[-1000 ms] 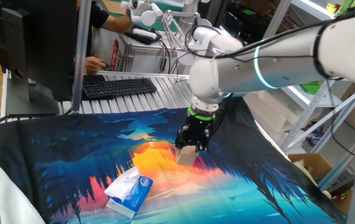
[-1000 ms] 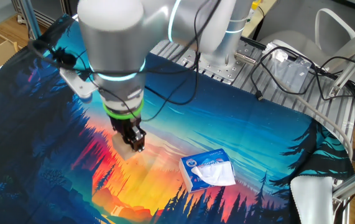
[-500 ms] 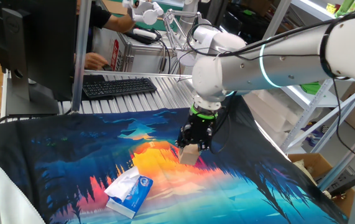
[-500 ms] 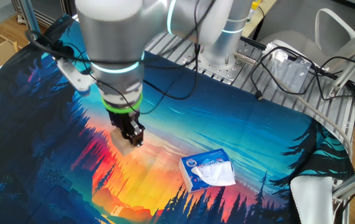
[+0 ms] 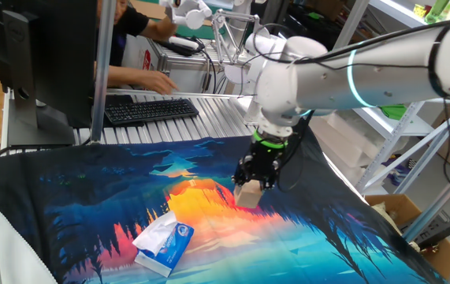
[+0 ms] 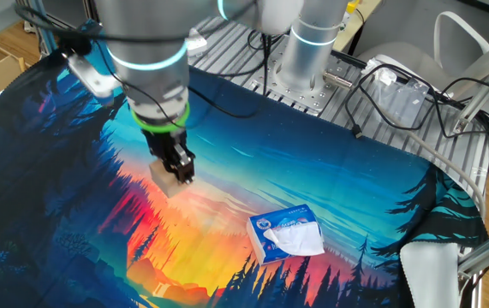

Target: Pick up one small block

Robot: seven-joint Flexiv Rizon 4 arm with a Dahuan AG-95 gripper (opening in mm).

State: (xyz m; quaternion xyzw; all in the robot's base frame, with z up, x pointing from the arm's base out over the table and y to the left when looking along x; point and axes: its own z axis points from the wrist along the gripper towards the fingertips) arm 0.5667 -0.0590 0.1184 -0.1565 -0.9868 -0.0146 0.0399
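Observation:
The small block (image 5: 247, 195) is a light-tan wooden cube held between my gripper's fingers, lifted a little above the colourful cloth. It also shows in the other fixed view (image 6: 163, 173), clear of the mat. My gripper (image 5: 252, 188) points down and is shut on the block; in the other fixed view the gripper (image 6: 174, 168) hangs below the white arm over the orange part of the cloth.
A white-and-blue tissue pack (image 5: 164, 244) lies on the cloth near its front edge, also seen in the other fixed view (image 6: 287, 234). A keyboard (image 5: 150, 110) and a person's hand sit behind the cloth. A monitor (image 5: 47, 63) stands at the back left.
My gripper has risen and shifted with the block held in it; the block now hangs higher above the cloth. The tissue pack has not moved.

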